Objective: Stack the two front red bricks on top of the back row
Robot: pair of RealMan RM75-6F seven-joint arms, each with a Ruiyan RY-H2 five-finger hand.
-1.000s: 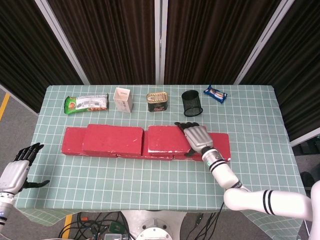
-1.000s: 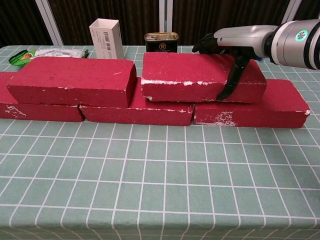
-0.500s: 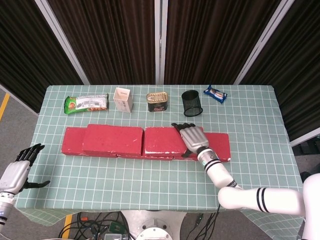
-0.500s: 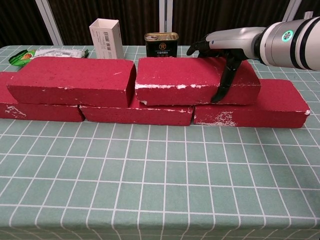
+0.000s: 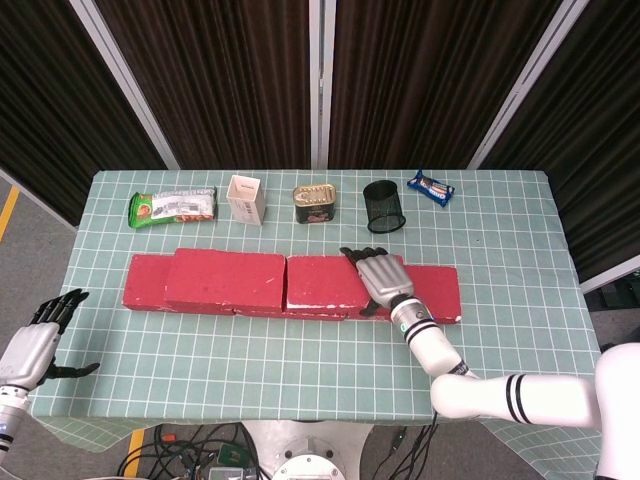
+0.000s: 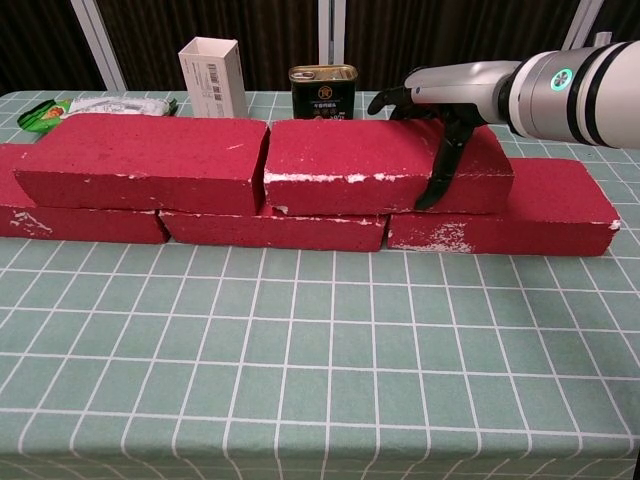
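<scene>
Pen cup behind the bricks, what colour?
Black mesh pen cup; shows best in the head view.

The right hand (image 5: 378,280) lies palm down, fingers stretched toward the far side and thumb (image 6: 441,170) hooked down on the near side, its forearm running back to the near right. The left hand (image 5: 35,340) hovers at the near left, fingers spread, holding nothing.

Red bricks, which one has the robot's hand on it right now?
The upper right brick, on the top layer. The right hand lies across its right end; the upper left brick is untouched.
</scene>
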